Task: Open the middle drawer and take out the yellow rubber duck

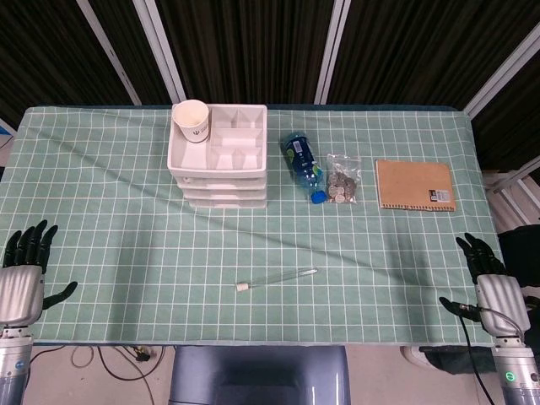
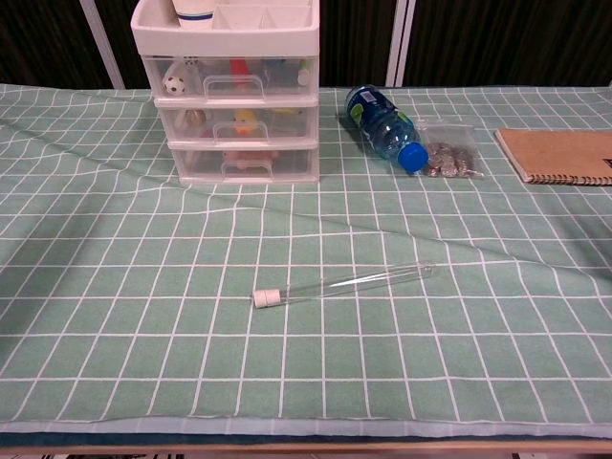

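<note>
A white drawer unit with three clear-fronted drawers stands at the back of the table, left of centre. Its middle drawer is shut, and the yellow rubber duck shows dimly through its front. My left hand hangs open at the table's near left corner, fingers spread. My right hand is open at the near right corner. Both are far from the drawers and appear only in the head view.
A paper cup sits in the unit's top tray. A blue bottle lies beside the unit, then a bag of coins and a brown notebook. A glass test tube lies near the front.
</note>
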You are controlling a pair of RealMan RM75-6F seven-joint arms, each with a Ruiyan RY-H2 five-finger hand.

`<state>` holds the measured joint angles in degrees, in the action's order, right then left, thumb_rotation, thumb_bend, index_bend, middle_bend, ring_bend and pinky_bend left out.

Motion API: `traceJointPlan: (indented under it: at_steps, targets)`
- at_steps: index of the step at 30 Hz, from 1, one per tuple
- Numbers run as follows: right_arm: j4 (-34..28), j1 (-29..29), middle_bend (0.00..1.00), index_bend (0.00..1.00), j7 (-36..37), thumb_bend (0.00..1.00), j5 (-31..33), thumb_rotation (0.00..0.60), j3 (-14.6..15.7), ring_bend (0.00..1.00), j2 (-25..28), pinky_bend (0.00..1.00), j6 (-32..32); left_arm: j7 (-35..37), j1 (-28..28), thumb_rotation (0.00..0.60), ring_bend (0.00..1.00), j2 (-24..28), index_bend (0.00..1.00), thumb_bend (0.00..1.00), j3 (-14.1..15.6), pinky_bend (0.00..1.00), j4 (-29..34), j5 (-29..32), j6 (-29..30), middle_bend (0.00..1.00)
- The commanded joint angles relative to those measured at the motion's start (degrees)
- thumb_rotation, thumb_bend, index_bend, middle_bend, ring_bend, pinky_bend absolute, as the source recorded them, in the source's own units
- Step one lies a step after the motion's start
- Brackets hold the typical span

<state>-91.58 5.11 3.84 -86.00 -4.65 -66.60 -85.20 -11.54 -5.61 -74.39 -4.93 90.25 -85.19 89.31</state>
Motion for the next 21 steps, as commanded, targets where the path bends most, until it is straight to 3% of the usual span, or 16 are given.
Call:
traceJointPlan:
  at_steps: [1, 21]
  targets:
    - [0.0, 0.0, 0.0, 0.0, 0.0, 0.03, 0.0, 0.6, 0.0, 0.0, 0.0, 0.22, 0.0, 0.0, 0.0, 0.6, 0.0, 0.0, 0.0, 0.02, 0.0, 0.0, 0.0, 0.0, 0.0, 0.0]
    - [1.2, 0.0, 0.0, 0.0, 0.5, 0.02, -0.7, 0.6, -0.4, 0.0, -1.1, 0.22, -1.3, 0.9, -0.4, 0.6, 0.0, 0.2, 0.0, 0.02, -0.1, 0.02, 0.7, 0.2, -0.9, 0.0]
